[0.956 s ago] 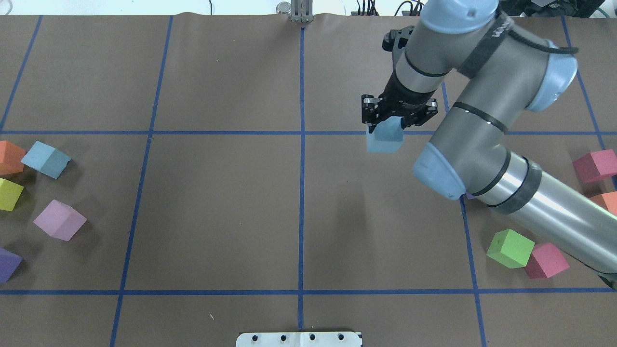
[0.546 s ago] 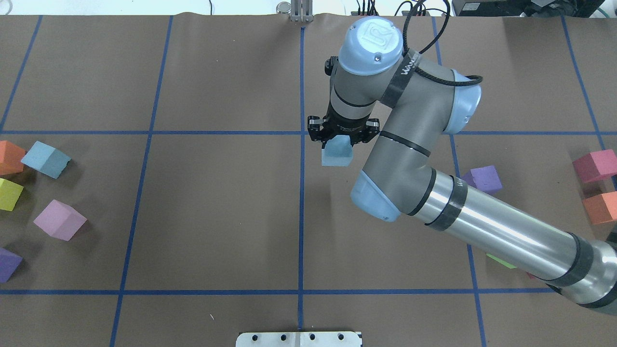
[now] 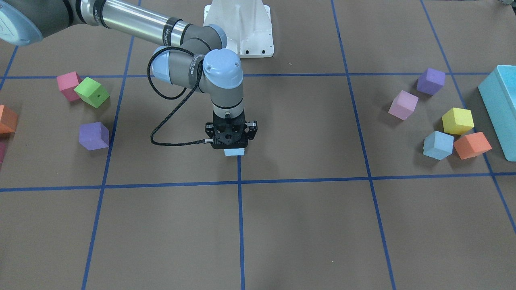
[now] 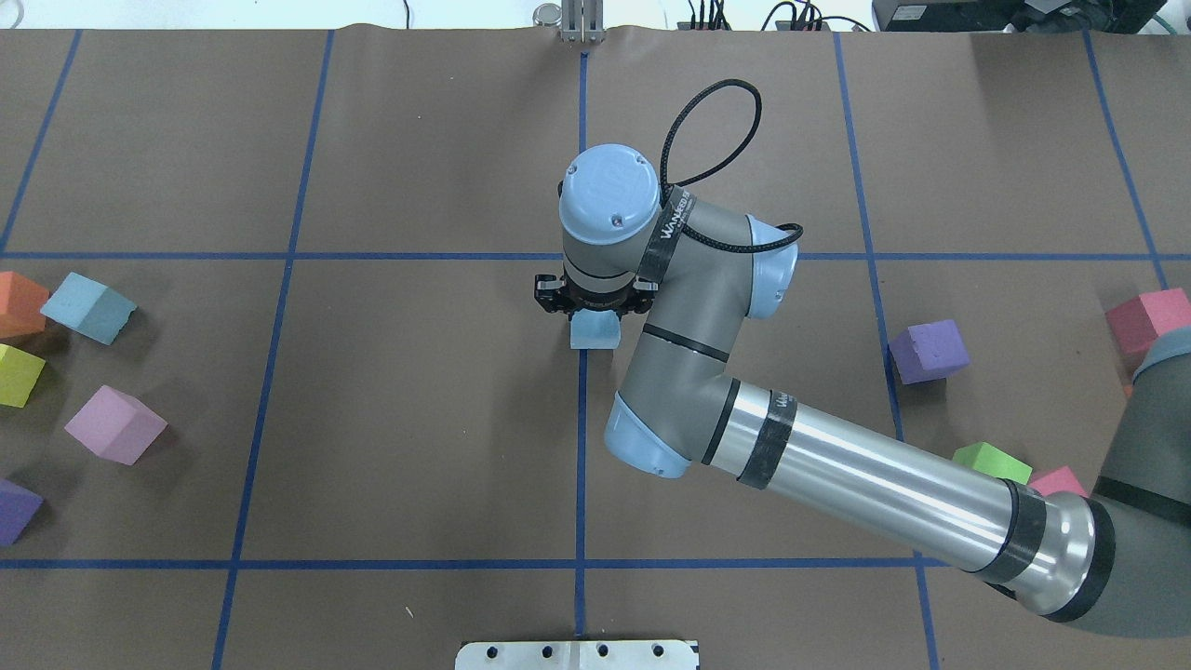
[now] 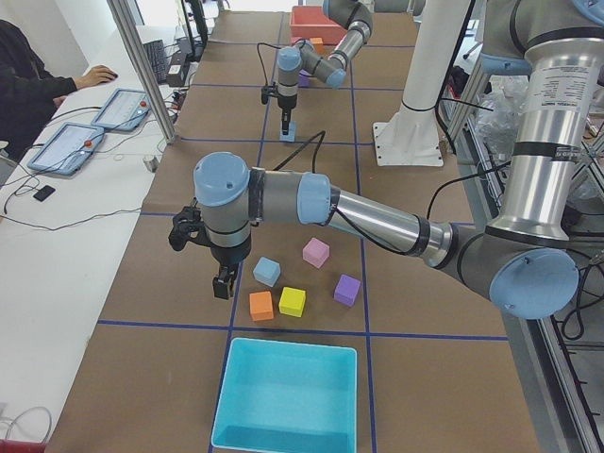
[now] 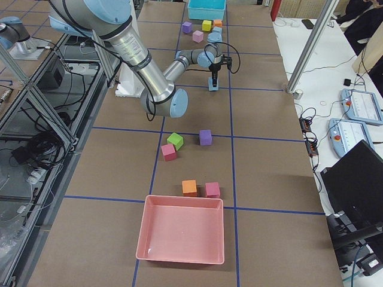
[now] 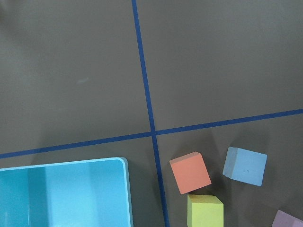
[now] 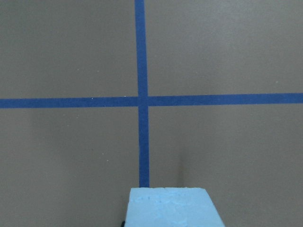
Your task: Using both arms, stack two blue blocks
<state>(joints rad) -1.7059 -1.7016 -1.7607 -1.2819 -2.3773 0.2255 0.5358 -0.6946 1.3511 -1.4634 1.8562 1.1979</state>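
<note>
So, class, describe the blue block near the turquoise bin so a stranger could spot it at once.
Find the large turquoise bin at the robot's left end of the table. Of the five cubes beside it, the blue block sits next to the orange cube. It is the only pale sky-blue one there; the other blue block is in the right gripper.

Blue block (image 6: 213, 87) under right end effector (image 6: 213, 79)
</note>
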